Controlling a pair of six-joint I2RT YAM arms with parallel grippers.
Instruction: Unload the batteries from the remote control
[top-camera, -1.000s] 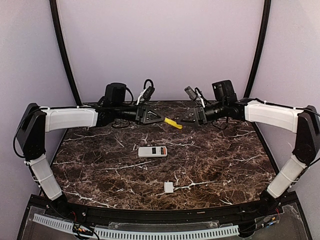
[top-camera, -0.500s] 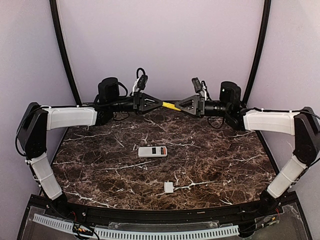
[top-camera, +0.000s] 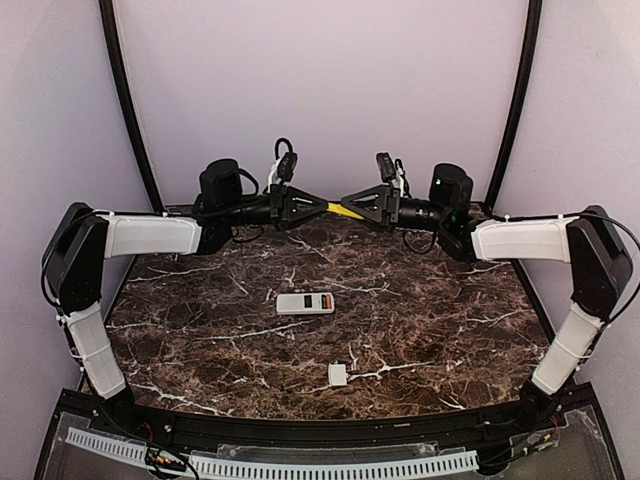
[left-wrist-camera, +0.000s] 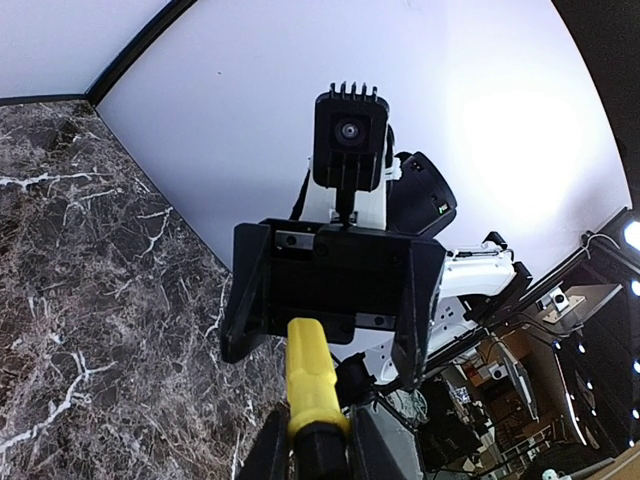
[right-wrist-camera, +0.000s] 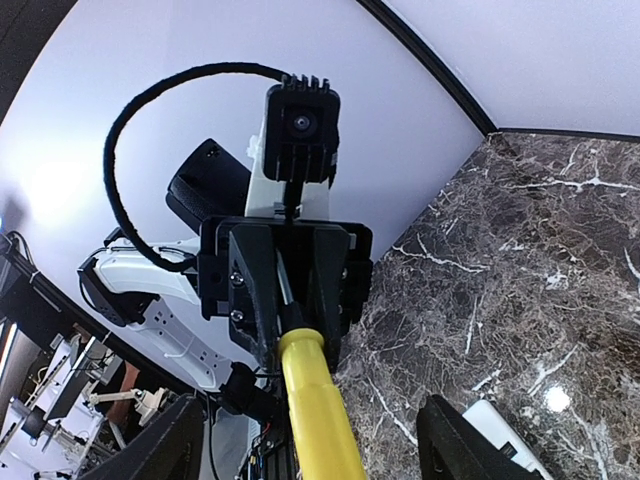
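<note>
The white remote control (top-camera: 305, 303) lies flat mid-table, a red-and-dark patch showing at its right end; the batteries are too small to tell apart there. Both arms are raised at the back, tip to tip. My left gripper (top-camera: 316, 207) (left-wrist-camera: 318, 447) is shut on the dark neck of a yellow-handled screwdriver (top-camera: 344, 211) (left-wrist-camera: 308, 375). My right gripper (top-camera: 354, 208) (right-wrist-camera: 315, 425) stands open around the yellow handle (right-wrist-camera: 318, 400), with a gap on each side. A corner of the remote control (right-wrist-camera: 500, 440) shows in the right wrist view.
A small white square cover piece (top-camera: 338, 375) lies near the front of the marble table (top-camera: 200, 330). Black frame posts (top-camera: 127, 100) rise at both back corners against the pale wall.
Both arms rose from near the back of the table and came tip to tip. The right gripper slid over the yellow handle and its jaws have narrowed somewhat. The left stays shut on the screwdriver.
</note>
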